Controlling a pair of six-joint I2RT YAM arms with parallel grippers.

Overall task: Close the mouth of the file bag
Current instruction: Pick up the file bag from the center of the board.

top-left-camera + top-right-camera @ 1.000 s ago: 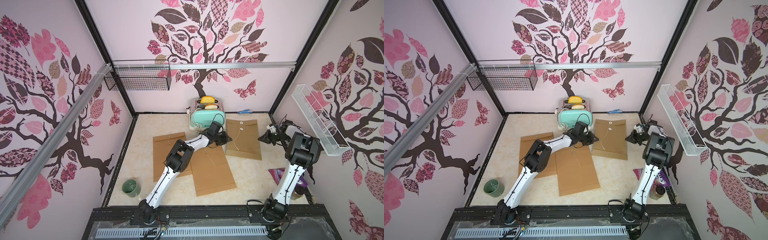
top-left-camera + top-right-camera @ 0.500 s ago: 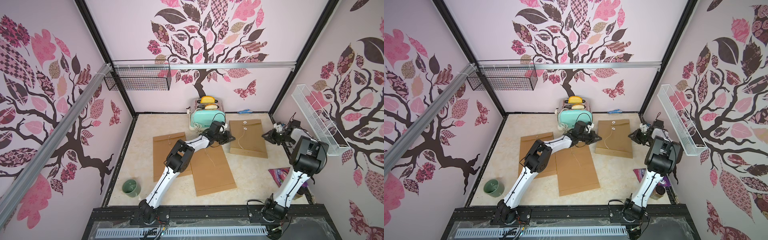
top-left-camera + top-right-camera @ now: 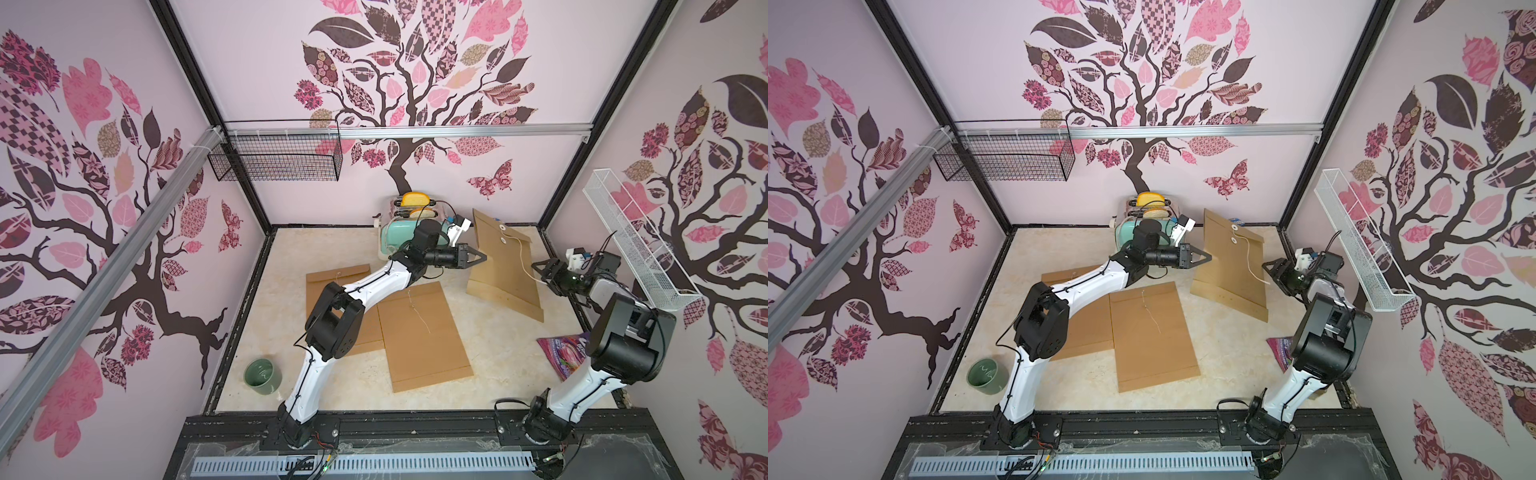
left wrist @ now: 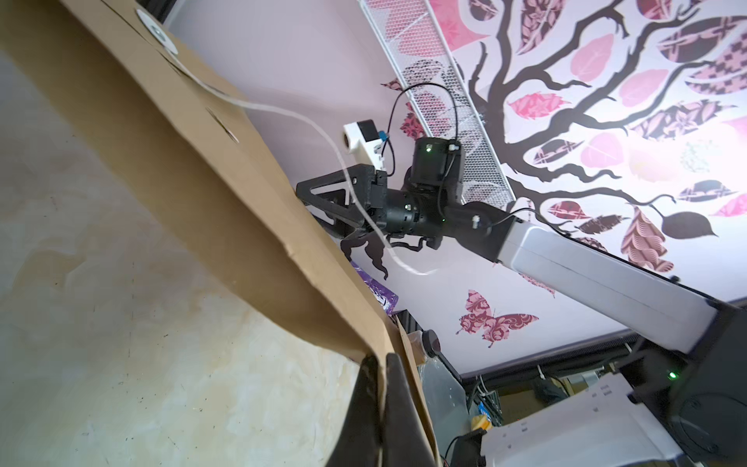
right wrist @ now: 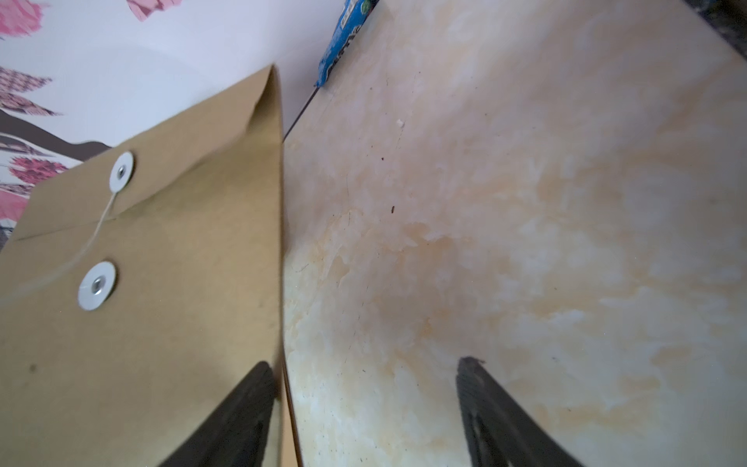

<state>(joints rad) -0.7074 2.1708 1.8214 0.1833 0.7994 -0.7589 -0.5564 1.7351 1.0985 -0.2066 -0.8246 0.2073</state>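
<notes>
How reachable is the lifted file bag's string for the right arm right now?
Probably yes. The right gripper stands open beside the file bag, and the string hangs loose toward it, nothing between. The left gripper pinches the bag's left edge, holding it tilted.

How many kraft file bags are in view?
3: lifted file bag in the left gripper beside the toaster; middle file bag lying flat; third file bag partly beneath it.
</notes>
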